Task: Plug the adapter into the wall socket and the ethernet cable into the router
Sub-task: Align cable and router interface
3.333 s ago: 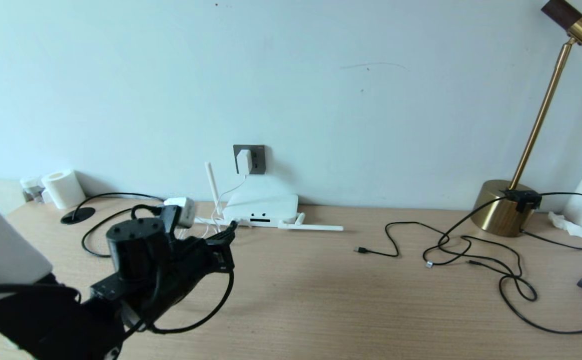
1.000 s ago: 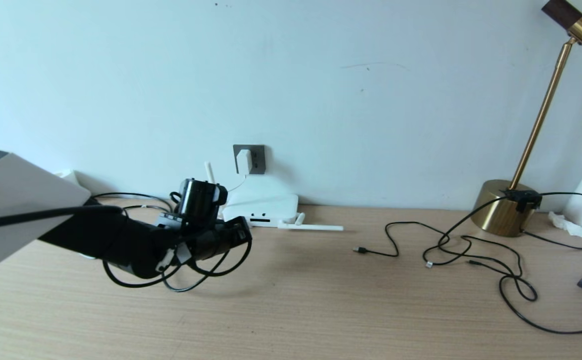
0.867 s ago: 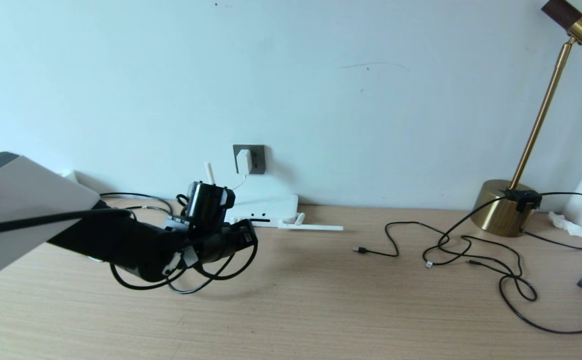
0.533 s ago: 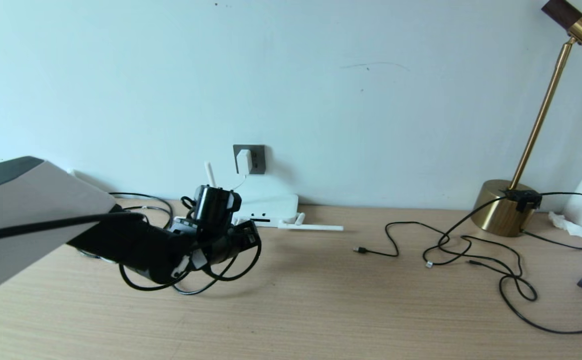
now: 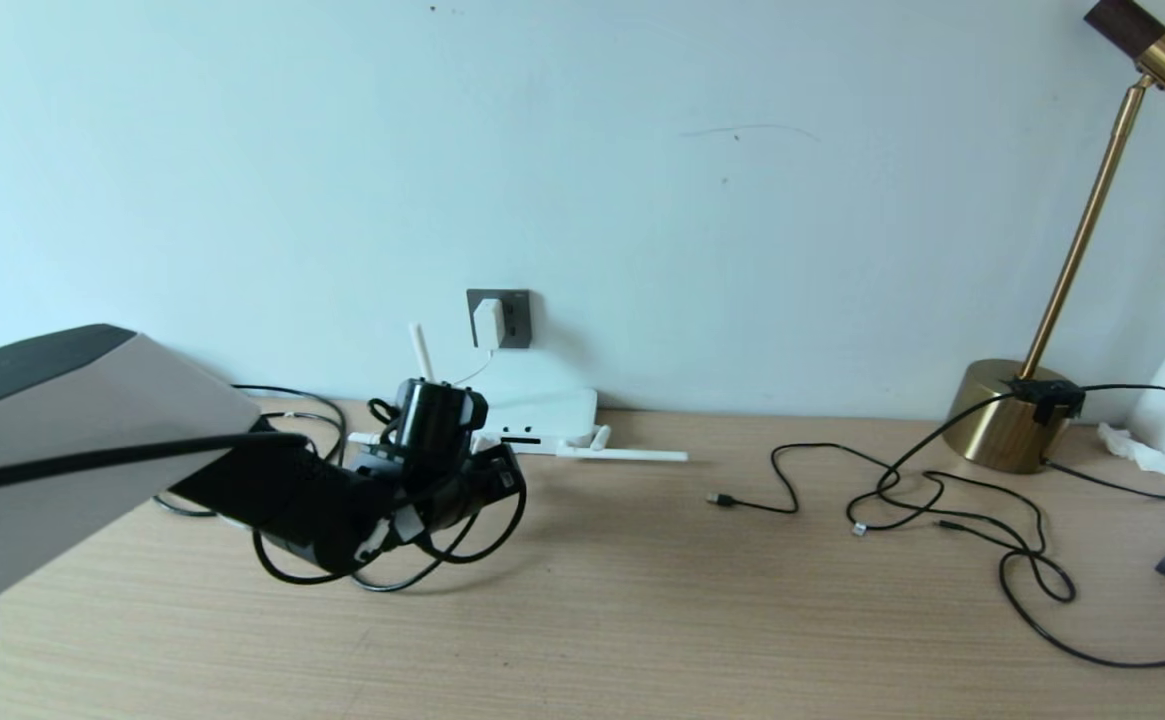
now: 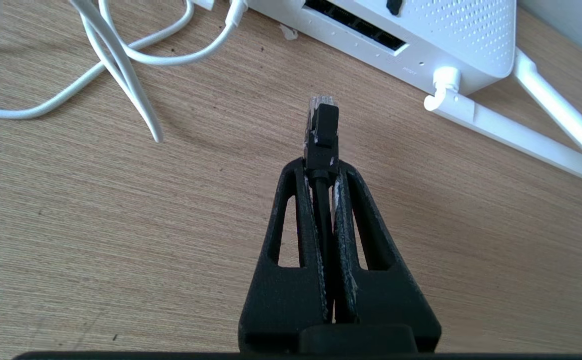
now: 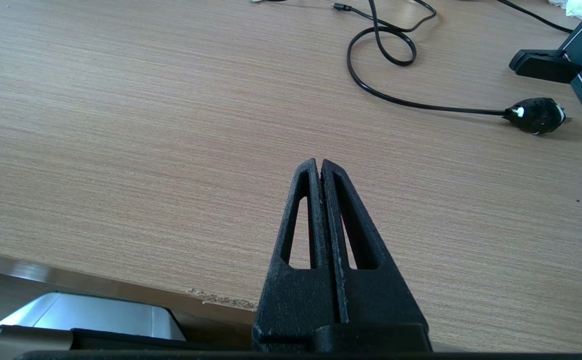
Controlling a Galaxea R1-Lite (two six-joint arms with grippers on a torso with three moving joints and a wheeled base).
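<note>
Wooden desk (image 5: 642, 600) against a pale wall. We see the adapter (image 5: 488, 323) seated in the wall socket (image 5: 512, 318), with the router (image 5: 542, 412) below it on the desk. Our left gripper (image 6: 320, 170) is clamped on the ethernet cable (image 6: 322, 130), its clear plug pointing at the router's port edge, near but apart. Our right gripper (image 7: 319, 165), fingers together and empty, hangs over bare desk.
</note>
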